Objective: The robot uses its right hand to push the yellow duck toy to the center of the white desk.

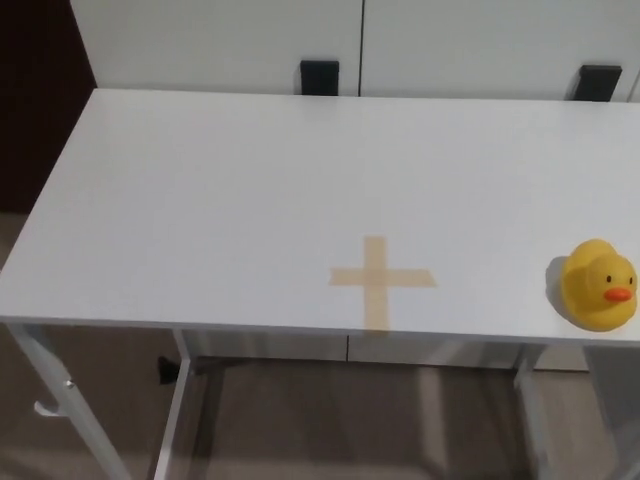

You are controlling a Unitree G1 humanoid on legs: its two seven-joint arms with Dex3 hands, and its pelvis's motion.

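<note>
Neither hand shows up in the head view, so can't say anything about their fingers. The yellow duck toy (600, 284) sits upright at the near right corner of the white worktop (220, 200), orange beak facing the camera. A tan tape cross (382, 279) is well to its left, near the front edge.

No part of the robot's body in view, neither arm nor robot hand
</note>
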